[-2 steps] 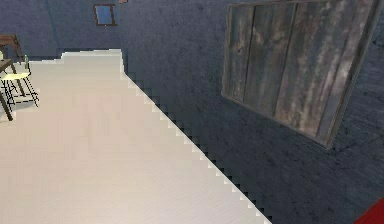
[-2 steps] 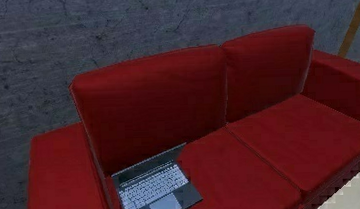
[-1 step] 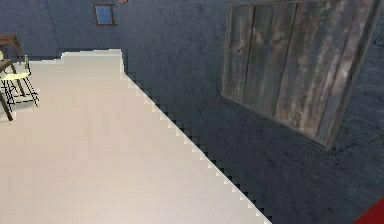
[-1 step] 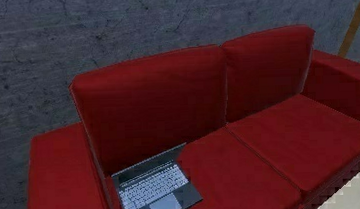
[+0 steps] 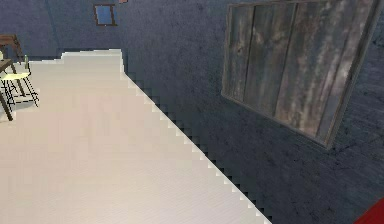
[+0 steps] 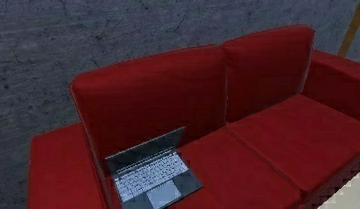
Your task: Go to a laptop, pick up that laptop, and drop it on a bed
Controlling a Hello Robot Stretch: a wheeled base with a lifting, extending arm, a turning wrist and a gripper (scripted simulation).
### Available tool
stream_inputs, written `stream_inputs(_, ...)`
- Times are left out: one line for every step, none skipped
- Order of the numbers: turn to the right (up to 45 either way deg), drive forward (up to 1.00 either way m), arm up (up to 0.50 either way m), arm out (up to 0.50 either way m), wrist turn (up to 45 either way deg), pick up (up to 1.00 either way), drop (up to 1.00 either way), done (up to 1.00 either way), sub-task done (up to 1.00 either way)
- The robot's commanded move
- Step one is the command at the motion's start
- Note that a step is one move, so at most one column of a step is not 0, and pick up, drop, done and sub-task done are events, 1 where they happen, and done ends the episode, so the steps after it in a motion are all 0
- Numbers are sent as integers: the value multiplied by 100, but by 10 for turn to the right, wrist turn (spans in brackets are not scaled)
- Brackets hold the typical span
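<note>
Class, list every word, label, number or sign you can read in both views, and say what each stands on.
No text can be read.
Keys of the laptop on the red sofa: too small to read.
The framed picture on the wall: too small to tell.
The wooden panel: no writing seen.

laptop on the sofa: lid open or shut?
Open. The laptop lies on the red sofa seat with its lid raised toward the backrest, and its keyboard and touchpad are in plain sight.
</note>
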Motion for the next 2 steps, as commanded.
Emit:
stream_inputs(0, 0, 48, 0, 0, 0, 0, 0, 0)
stream_inputs(0, 0, 0, 0, -450, 0, 0, 0, 0)
